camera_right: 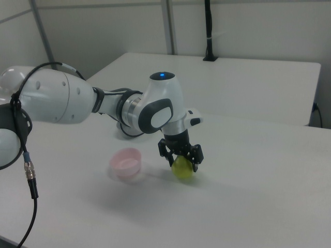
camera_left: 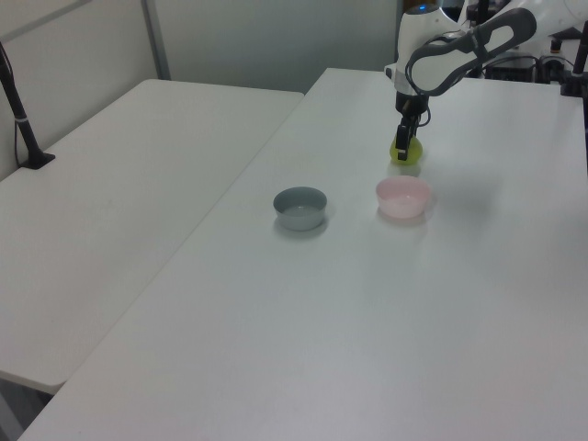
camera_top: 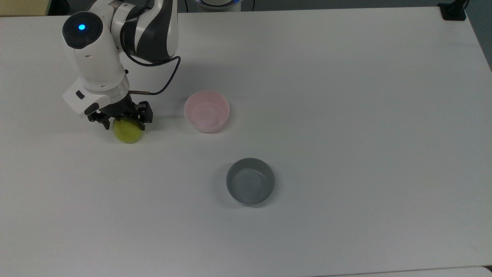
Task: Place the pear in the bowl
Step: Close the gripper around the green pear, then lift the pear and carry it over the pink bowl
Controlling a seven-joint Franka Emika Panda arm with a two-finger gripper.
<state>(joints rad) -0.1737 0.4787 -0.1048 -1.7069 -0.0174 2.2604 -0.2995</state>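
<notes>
The yellow-green pear (camera_top: 128, 133) stands on the white table near the top view's left. My gripper (camera_top: 125, 125) has come down over it, open, one black finger on each side of the pear's upper part. The stem is hidden by the gripper. In the right view the gripper (camera_right: 180, 161) straddles the pear (camera_right: 182, 170), which rests on the table. The pale pink bowl (camera_top: 206, 111) sits empty a short way off on the top view's right of the pear. In the left view the bowl (camera_left: 402, 197) lies in front of the pear (camera_left: 410, 154).
An empty grey bowl (camera_top: 250, 181) stands further towards the top view's lower right. A black clamp (camera_top: 453, 10) sits at the table's far right corner. A second white table (camera_left: 110, 184) adjoins on the left view's left. The arm's cable (camera_top: 165, 82) hangs beside the wrist.
</notes>
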